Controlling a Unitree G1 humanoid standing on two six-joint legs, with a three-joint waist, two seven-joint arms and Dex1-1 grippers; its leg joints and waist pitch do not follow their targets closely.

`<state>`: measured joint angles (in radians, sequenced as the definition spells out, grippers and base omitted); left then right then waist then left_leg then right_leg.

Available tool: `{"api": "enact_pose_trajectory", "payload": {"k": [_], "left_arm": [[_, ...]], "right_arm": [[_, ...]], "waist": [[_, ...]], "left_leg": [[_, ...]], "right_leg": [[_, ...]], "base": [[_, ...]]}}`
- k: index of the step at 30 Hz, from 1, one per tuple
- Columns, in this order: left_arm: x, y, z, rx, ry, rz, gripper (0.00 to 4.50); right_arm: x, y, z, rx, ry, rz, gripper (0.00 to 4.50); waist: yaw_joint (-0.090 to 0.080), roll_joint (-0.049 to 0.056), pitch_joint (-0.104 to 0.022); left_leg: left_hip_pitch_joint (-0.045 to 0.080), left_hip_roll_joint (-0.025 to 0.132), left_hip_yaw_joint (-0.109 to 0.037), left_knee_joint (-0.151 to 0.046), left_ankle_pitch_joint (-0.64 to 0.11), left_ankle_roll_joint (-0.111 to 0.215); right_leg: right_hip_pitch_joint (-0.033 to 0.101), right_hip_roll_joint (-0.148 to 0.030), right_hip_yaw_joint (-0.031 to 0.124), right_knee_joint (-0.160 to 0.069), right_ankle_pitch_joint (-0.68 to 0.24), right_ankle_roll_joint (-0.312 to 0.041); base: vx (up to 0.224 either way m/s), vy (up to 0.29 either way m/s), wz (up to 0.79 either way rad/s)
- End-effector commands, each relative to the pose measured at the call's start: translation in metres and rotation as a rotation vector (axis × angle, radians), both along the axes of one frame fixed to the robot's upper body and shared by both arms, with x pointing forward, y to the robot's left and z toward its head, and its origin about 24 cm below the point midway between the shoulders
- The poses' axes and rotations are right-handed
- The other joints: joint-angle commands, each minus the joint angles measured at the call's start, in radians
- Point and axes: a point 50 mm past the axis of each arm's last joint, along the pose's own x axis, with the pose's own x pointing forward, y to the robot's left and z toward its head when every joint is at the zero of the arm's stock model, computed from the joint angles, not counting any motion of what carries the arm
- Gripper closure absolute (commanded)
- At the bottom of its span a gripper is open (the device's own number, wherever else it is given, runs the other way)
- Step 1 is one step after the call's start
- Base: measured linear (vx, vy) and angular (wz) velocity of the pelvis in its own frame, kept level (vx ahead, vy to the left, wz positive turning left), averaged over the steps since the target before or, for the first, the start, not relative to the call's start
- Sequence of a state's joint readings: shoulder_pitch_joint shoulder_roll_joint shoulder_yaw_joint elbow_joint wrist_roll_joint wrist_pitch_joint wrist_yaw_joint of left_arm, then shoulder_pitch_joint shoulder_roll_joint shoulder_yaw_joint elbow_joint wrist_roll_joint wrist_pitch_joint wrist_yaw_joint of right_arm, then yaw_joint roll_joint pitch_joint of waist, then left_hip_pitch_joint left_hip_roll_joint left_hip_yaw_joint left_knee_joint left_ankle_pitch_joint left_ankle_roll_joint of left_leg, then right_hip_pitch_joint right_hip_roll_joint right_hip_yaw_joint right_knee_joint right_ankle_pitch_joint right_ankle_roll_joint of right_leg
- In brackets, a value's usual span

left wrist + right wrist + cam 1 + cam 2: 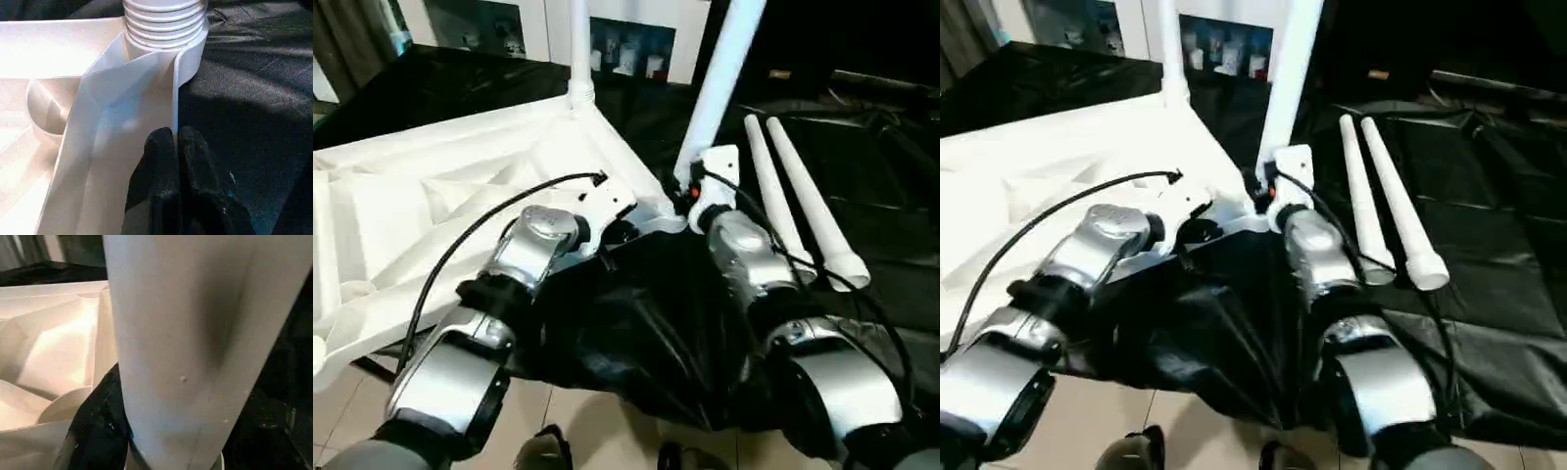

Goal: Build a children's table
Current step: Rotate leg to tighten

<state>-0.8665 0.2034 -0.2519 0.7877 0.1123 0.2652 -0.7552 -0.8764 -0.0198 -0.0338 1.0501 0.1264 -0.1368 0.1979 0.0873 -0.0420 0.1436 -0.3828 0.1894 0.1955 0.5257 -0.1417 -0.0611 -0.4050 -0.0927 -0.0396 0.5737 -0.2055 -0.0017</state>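
The children's table top [421, 206] lies upside down on black cloth, its rimmed underside facing up. One white leg [578, 49] stands upright in the far corner. My right gripper [698, 188] is shut on a second leg [724, 69], which leans over the near right corner; a black finger [98, 431] shows beside it. That corner's threaded post stands with its threads showing. My left gripper [176, 142] is shut on the thin rim [174, 88] just short of that corner. Two loose legs [773, 191] [818, 211] lie side by side to the right.
A white cabinet with glass doors [626, 39] stands behind the work surface. Black cloth [891, 196] covers the surface and hangs over its front edge [636, 362]. Tiled floor [597, 421] lies below my forearms.
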Motion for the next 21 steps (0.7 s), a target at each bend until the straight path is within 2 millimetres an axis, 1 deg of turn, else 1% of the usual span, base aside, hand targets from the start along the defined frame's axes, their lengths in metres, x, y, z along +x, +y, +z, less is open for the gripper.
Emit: {"api": "enact_pose_trajectory", "payload": {"k": [1, 2, 3, 4, 5, 7, 8, 9, 10, 11, 12, 13, 14, 16, 17, 18, 19, 20, 21], "left_arm": [[0.004, -0.004, 0.002, 0.016, -0.029, 0.049, 4.5], [0.004, -0.004, 0.002, 0.017, -0.028, 0.05, 4.5], [0.004, -0.004, 0.002, 0.017, -0.028, 0.051, 4.5], [0.005, -0.003, 0.001, 0.018, -0.028, 0.051, 4.5], [0.005, -0.003, 0.001, 0.018, -0.029, 0.052, 4.5], [0.005, -0.002, 0.001, 0.018, -0.03, 0.051, 4.5], [0.005, -0.002, 0.001, 0.018, -0.029, 0.05, 4.5], [0.005, -0.002, 0.001, 0.018, -0.029, 0.049, 4.5], [0.005, -0.001, 0.001, 0.018, -0.029, 0.049, 4.5], [0.005, -0.001, 0.001, 0.018, -0.029, 0.048, 4.5], [0.005, -0.001, 0.001, 0.018, -0.03, 0.046, 4.5], [0.004, 0.0, 0.001, 0.019, -0.033, 0.039, 4.5], [0.004, 0.0, 0.002, 0.021, -0.037, 0.031, 4.5], [0.004, 0.0, 0.002, 0.02, -0.041, 0.021, 4.5], [0.003, 0.0, 0.002, 0.019, -0.042, 0.015, 4.5], [0.003, 0.001, 0.002, 0.018, -0.043, 0.011, 4.5], [0.003, 0.001, 0.003, 0.018, -0.047, -0.003, 4.5], [0.002, 0.001, 0.003, 0.017, -0.048, -0.013, 4.5], [0.002, 0.001, 0.003, 0.017, -0.049, -0.015, 4.5]], "right_arm": [[-0.03, 0.013, -0.068, -0.056, 0.313, 0.048, 2.6], [-0.03, 0.014, -0.068, -0.054, 0.313, 0.045, 2.6], [-0.03, 0.014, -0.068, -0.053, 0.312, 0.045, 2.6], [-0.029, 0.017, -0.066, -0.047, 0.299, 0.057, 2.6], [-0.029, 0.018, -0.065, -0.054, 0.286, 0.064, 2.6], [-0.029, 0.02, -0.063, -0.035, 0.275, 0.081, 2.6], [-0.029, 0.021, -0.062, -0.015, 0.271, 0.084, 2.6], [-0.028, 0.021, -0.061, -0.004, 0.271, 0.08, 2.04], [-0.028, 0.02, -0.061, 0.002, 0.269, 0.076, 1.9], [-0.028, 0.021, -0.06, 0.004, 0.265, 0.078, 1.84], [-0.027, 0.021, -0.059, 0.008, 0.261, 0.084, 1.84], [-0.026, 0.021, -0.056, 0.02, 0.254, 0.091, 1.73], [-0.025, 0.021, -0.054, 0.034, 0.245, 0.099, 1.62], [-0.024, 0.022, -0.052, 0.039, 0.237, 0.108, 1.45], [-0.024, 0.023, -0.05, 0.045, 0.228, 0.117, 1.37], [-0.023, 0.023, -0.049, 0.05, 0.223, 0.124, 1.29], [-0.022, 0.023, -0.046, 0.053, 0.211, 0.134, 1.23], [-0.021, 0.023, -0.044, 0.06, 0.199, 0.142, 1.16], [-0.021, 0.023, -0.043, 0.062, 0.196, 0.143, 1.05]], "waist": [[-0.008, 0.017, -0.036], [-0.008, 0.019, -0.036], [-0.008, 0.019, -0.036], [-0.009, 0.017, -0.037], [-0.009, 0.019, -0.037], [-0.009, 0.018, -0.039], [-0.009, 0.014, -0.041], [-0.007, 0.016, -0.039], [-0.007, 0.016, -0.039], [-0.008, 0.016, -0.041], [-0.008, 0.016, -0.041], [-0.007, 0.016, -0.043], [-0.008, 0.015, -0.044], [-0.007, 0.019, -0.047], [-0.007, 0.018, -0.046], [-0.008, 0.017, -0.048], [-0.007, 0.018, -0.047], [-0.007, 0.019, -0.051], [-0.007, 0.019, -0.051]], "left_leg": [[0.035, 0.039, -0.039, -0.085, -0.56, -0.059], [0.039, 0.04, -0.039, -0.085, -0.575, -0.059], [0.038, 0.04, -0.04, -0.085, -0.58, -0.06], [0.038, 0.041, -0.041, -0.085, -0.585, -0.058], [0.038, 0.041, -0.041, -0.087, -0.589, -0.059], [0.037, 0.042, -0.039, -0.088, -0.572, -0.057], [0.036, 0.042, -0.037, -0.088, -0.564, -0.054], [0.037, 0.042, -0.036, -0.088, -0.556, -0.052], [0.037, 0.043, -0.034, -0.087, -0.552, -0.05], [0.037, 0.042, -0.034, -0.086, -0.551, -0.048], [0.036, 0.043, -0.034, -0.086, -0.549, -0.048], [0.032, 0.044, -0.034, -0.088, -0.539, -0.046], [0.027, 0.044, -0.035, -0.089, -0.514, -0.044], [0.028, 0.045, -0.032, -0.087, -0.502, -0.044], [0.027, 0.044, -0.032, -0.087, -0.5, -0.044], [0.025, 0.044, -0.032, -0.087, -0.493, -0.043], [0.026, 0.044, -0.031, -0.087, -0.492, -0.042], [0.025, 0.045, -0.031, -0.086, -0.484, -0.043], [0.025, 0.045, -0.03, -0.086, -0.479, -0.042]], "right_leg": [[-0.005, -0.059, 0.033, -0.096, -0.538, -0.096], [-0.008, -0.061, 0.033, -0.099, -0.546, -0.093], [-0.009, -0.061, 0.033, -0.099, -0.547, -0.092], [-0.008, -0.062, 0.032, -0.1, -0.549, -0.091], [-0.009, -0.062, 0.032, -0.101, -0.544, -0.089], [-0.006, -0.061, 0.033, -0.1, -0.508, -0.094], [-0.005, -0.06, 0.033, -0.099, -0.498, -0.096], [-0.008, -0.061, 0.035, -0.098, -0.488, -0.101], [-0.008, -0.062, 0.036, -0.099, -0.485, -0.104], [-0.007, -0.062, 0.036, -0.098, -0.485, -0.107], [-0.007, -0.063, 0.037, -0.098, -0.486, -0.109], [-0.002, -0.064, 0.036, -0.097, -0.476, -0.108], [0.003, -0.063, 0.035, -0.092, -0.454, -0.114], [0.002, -0.063, 0.036, -0.092, -0.443, -0.122], [0.002, -0.064, 0.036, -0.092, -0.442, -0.124], [0.005, -0.064, 0.035, -0.092, -0.439, -0.126], [0.003, -0.064, 0.035, -0.092, -0.441, -0.127], [0.006, -0.064, 0.035, -0.09, -0.431, -0.132], [0.006, -0.063, 0.035, -0.09, -0.423, -0.134]], "base": [[0.0, 0.0, 0.0], [0.0, 0.0, 0.0], [0.0, 0.0, 0.0], [0.0, 0.0, 0.0], [0.0, 0.0, 0.0], [0.0, 0.0, 0.0], [0.0, 0.0, 0.0], [0.0, 0.0, 0.0], [0.0, 0.0, 0.0], [0.0, 0.0, 0.0], [0.0, 0.0, 0.0], [0.0, 0.0, 0.0], [0.0, 0.0, 0.0], [0.0, 0.0, 0.0], [0.0, 0.0, 0.0], [0.0, 0.0, 0.0], [0.0, 0.0, 0.0], [0.0, 0.0, 0.0], [0.0, 0.0, 0.0]]}}
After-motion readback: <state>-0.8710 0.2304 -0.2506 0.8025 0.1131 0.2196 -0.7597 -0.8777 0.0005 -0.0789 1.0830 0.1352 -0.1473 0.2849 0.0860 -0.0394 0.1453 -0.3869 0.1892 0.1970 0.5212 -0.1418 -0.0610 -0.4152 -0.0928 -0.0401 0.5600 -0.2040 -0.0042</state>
